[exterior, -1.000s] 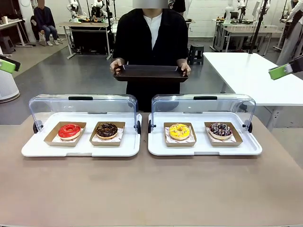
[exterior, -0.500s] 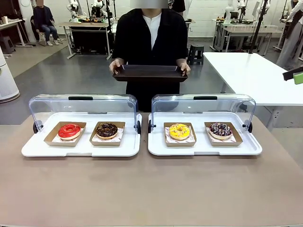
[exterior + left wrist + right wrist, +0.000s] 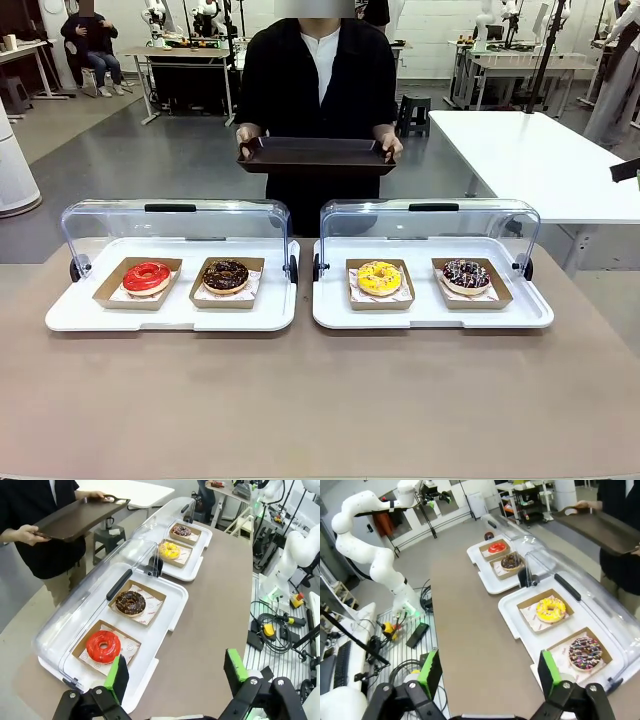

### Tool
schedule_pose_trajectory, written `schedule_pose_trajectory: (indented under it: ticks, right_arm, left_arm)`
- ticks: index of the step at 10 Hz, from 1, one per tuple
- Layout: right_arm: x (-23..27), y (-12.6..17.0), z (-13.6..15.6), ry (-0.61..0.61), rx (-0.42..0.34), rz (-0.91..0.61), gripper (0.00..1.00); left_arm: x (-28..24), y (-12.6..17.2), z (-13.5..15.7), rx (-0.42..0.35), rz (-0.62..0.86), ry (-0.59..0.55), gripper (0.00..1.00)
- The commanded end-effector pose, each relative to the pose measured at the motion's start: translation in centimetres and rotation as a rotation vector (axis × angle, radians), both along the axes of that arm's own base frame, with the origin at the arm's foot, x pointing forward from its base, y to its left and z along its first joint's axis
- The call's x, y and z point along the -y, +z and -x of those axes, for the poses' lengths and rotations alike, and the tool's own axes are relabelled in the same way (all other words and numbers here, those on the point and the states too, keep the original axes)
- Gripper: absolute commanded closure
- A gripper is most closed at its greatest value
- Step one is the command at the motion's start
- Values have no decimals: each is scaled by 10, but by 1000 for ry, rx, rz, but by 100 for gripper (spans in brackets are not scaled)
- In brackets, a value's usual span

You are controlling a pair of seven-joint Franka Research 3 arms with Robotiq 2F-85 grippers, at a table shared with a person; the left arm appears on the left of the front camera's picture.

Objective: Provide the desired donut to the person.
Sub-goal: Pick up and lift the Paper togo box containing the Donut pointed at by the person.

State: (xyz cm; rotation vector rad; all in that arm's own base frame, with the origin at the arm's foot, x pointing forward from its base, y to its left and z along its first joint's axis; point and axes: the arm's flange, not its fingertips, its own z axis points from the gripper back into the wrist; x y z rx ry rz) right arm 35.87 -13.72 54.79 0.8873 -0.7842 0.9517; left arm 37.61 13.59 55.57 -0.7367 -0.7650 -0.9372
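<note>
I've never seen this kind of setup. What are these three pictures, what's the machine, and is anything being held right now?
Two robot arms share a table with a person. One picture looks across from the robot's side; two come from wrist cameras, showing the left pincer and right pincer, both open and empty. The left white tray holds a red donut and chocolate donut, the right white tray a yellow donut and sprinkled donut. The person holds a dark serving tray.
</note>
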Motion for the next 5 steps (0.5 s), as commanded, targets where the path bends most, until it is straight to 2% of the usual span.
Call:
schedule_pose_trajectory:
  ticks: [1,5]
  right_arm:
    - [0,4,2,2,28,-12,0]
    - [-4,5,5,-28,40,4,0]
  left_arm:
    - [1,2,-1,34,1,-9,0]
    - [10,-1,4,51,-36,0,0]
